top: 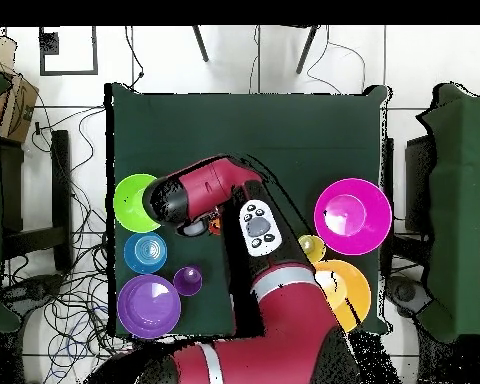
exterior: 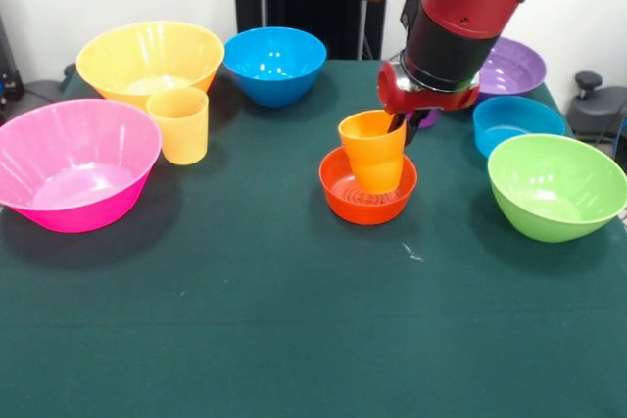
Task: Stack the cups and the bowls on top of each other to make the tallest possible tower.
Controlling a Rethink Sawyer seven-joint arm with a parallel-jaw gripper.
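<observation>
The pincer (exterior: 400,124) is hanging directly over the right rim of the orange cup (exterior: 373,151), with one dark finger (exterior: 395,123) dipping inside the rim at the cup's three o'clock edge; it is appearing to be clamped on the cup wall, and the second finger is showing outside the cup, at its right. The cup is sitting upright in the small red-orange bowl (exterior: 367,186), its long axis leaning slightly toward eleven o'clock rather than standing dead vertical. Together they are making up the tower, which is standing near the middle of the tabletop (exterior: 294,320).

So the cup is lying straight below the pincer, touching it, and any coming move is probably turning on whether the cup is settling flat on the bowl's floor before the grip is loosened; a tilted cup could tip against the bowl's wall.

The cup is glossy, tapered and handleless, narrower at its foot, and the bowl under it is shallow and shiny with ridged rings inside.

From the tower in the front view, the yellow-orange cup (exterior: 178,124) is standing at nine o'clock, the lime green bowl (exterior: 556,186) at three o'clock, and the small blue bowl (exterior: 517,122) at two o'clock. In the overhead view the arm (top: 209,190) is covering the tower.
</observation>
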